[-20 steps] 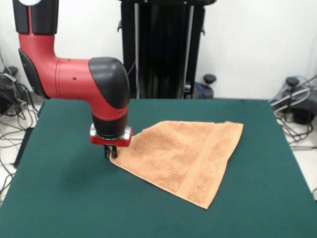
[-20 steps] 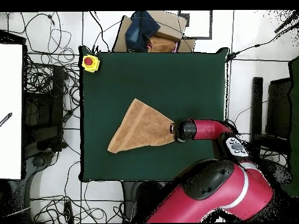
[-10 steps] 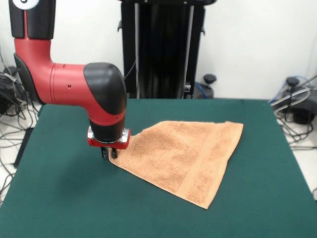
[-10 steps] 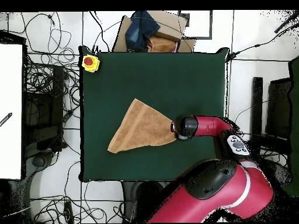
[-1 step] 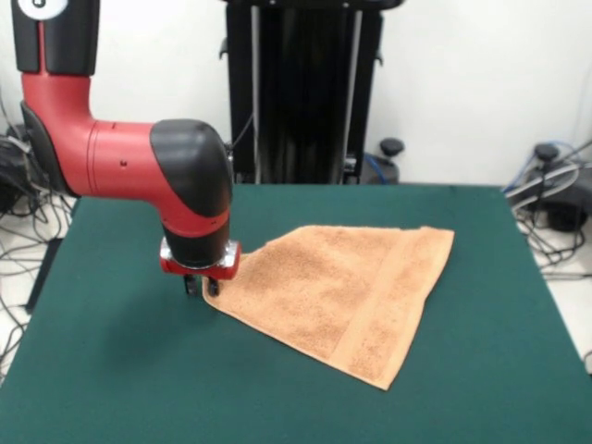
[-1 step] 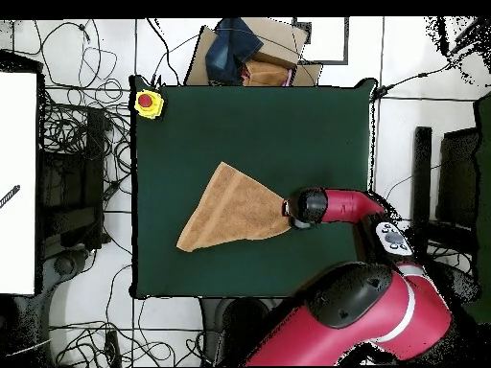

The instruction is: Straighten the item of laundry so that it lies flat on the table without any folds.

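Opening at the towel's pointed corner, the gripper (image 5: 200, 287) is sitting low on the tabletop (image 5: 111, 370) in the front view, its two short tips parted at the cloth's edge; whether they are actually pinching the corner I cannot tell. The towel (image 5: 342, 291) is lying near the middle of the green surface, folded into a rough triangle with a woven band running along one side. Compared with a second ago, the arm has been shifting slightly away from the cloth, yet the towel's outline is looking almost unchanged.

Looking down in the overhead view, the gripper (image 6: 290, 212) is sitting at the towel's (image 6: 233, 211) tip nearest the robot, the fold still lying doubled. That is suggesting the gripper's opening is leaving the fold as it was, so the flattening is remaining largely undone.
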Available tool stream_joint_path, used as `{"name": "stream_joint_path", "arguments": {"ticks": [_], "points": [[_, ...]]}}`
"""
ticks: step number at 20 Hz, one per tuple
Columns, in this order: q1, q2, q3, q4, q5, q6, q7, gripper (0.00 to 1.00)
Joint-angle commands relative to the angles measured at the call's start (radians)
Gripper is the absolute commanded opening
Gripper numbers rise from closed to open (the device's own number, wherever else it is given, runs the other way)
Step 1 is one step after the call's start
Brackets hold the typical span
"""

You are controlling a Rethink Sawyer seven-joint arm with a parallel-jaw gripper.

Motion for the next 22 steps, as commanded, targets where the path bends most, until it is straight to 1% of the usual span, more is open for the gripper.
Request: {"name": "stream_joint_path", "arguments": {"ticks": [1, 3, 4, 5, 7, 10, 13, 15, 19, 22], "points": [[-0.003, 0.040, 0.025, 0.009, -0.071, -0.046, -0.132, 1.00], [0.015, -0.133, 0.025, 0.164, -0.015, 0.030, -0.095, 1.00], [0.020, -0.176, 0.032, 0.206, 0.010, 0.051, -0.075, 1.00], [0.025, -0.202, 0.037, 0.235, 0.029, 0.059, -0.051, 1.00], [0.035, -0.218, 0.042, 0.263, 0.049, 0.053, -0.007, 1.00], [0.051, -0.229, 0.042, 0.279, 0.065, 0.055, 0.022, 1.00], [0.066, -0.223, 0.036, 0.296, 0.076, 0.017, 0.064, 1.00], [0.080, -0.185, 0.025, 0.295, 0.072, -0.056, 0.115, 1.00], [0.164, -0.103, -0.037, 0.277, 0.057, -0.253, 0.287, 1.00], [0.245, -0.073, -0.089, 0.285, 0.096, -0.350, 0.393, 1.00]]}}
